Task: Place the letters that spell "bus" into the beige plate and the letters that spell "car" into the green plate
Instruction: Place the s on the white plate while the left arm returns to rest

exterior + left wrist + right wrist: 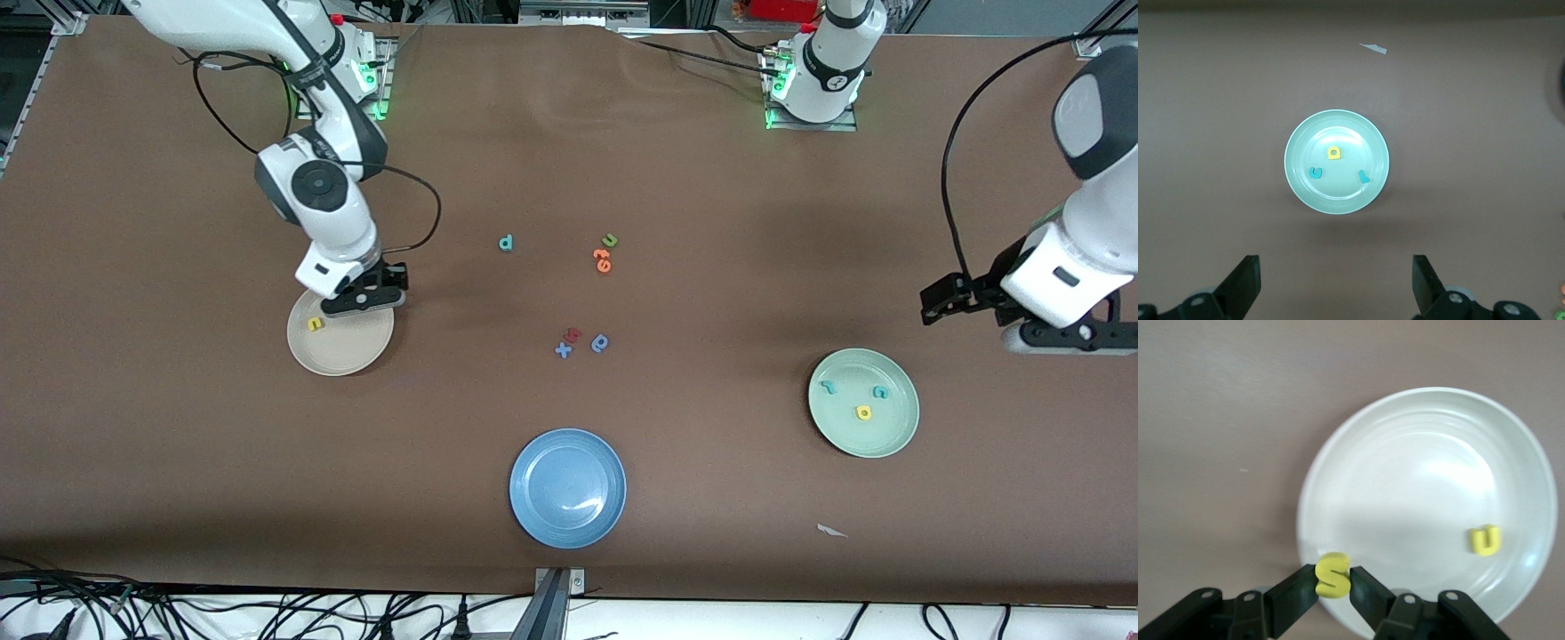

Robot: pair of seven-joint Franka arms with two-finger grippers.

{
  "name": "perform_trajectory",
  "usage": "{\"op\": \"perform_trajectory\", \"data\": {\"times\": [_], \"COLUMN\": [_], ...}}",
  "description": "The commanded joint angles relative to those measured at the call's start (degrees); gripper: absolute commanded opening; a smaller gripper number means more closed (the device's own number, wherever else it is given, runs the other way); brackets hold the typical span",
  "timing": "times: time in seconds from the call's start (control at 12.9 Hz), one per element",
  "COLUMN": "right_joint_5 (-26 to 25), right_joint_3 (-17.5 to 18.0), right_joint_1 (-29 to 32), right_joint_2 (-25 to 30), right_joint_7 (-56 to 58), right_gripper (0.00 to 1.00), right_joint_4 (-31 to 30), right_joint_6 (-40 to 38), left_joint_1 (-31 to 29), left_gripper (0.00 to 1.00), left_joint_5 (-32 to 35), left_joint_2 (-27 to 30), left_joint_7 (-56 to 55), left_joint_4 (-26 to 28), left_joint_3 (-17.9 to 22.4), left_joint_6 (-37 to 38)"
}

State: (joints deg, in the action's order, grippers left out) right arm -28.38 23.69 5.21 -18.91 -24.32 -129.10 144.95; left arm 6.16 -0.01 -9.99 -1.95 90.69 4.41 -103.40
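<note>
White arms (338, 222), black joints, cables, black claws.

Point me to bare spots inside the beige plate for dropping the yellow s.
Beige plate: only the yellow u lies in it, near the rim; the centre is bare. The right gripper, shut on the yellow s, hangs over the rim.

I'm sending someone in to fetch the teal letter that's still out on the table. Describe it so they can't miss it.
Start at the beige plate under the right gripper. Look toward the table's middle, farther from the front camera: the teal letter lies alone on bare brown table. Its nearest neighbours, a green letter and an orange one, touch each other.
</note>
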Motion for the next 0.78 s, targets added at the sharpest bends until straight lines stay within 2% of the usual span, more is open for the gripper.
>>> {"op": "perform_trajectory", "data": {"times": [0.0, 0.08, 0.15, 0.47, 0.7], "right_joint_5": [-0.63, -0.54, -0.54, -0.36, -0.36], "right_joint_3": [0.56, 0.56, 0.56, 0.83, 4.42], "right_joint_1": [0.68, 0.68, 0.68, 0.60, -1.42], "right_joint_2": [1.07, 1.07, 0.98, 1.15, 0.45], "right_joint_7": [1.65, 1.56, 1.39, -0.01, -14.91], "right_gripper": [0.47, 0.59, 0.75, 0.96, 1.00], "right_joint_4": [-1.33, -1.24, -1.24, -1.24, -1.07], "right_joint_6": [0.07, 0.07, 0.07, 0.07, 0.16], "left_joint_1": [-0.45, -1.14, -1.41, -1.59, -1.68], "left_gripper": [1.00, 1.00, 1.00, 1.00, 1.00], "left_joint_5": [-0.26, -0.17, -0.08, -0.08, -0.08], "left_joint_2": [3.49, 2.36, 1.83, 2.08, 2.17], "left_joint_7": [0.19, 0.45, 0.63, 1.51, 1.68], "left_joint_4": [4.67, 3.72, 3.36, 3.18, 3.09], "left_joint_3": [-0.28, -0.36, -0.54, -0.36, -0.45], "left_joint_6": [-0.92, -0.49, -0.40, 0.04, 0.22]}}
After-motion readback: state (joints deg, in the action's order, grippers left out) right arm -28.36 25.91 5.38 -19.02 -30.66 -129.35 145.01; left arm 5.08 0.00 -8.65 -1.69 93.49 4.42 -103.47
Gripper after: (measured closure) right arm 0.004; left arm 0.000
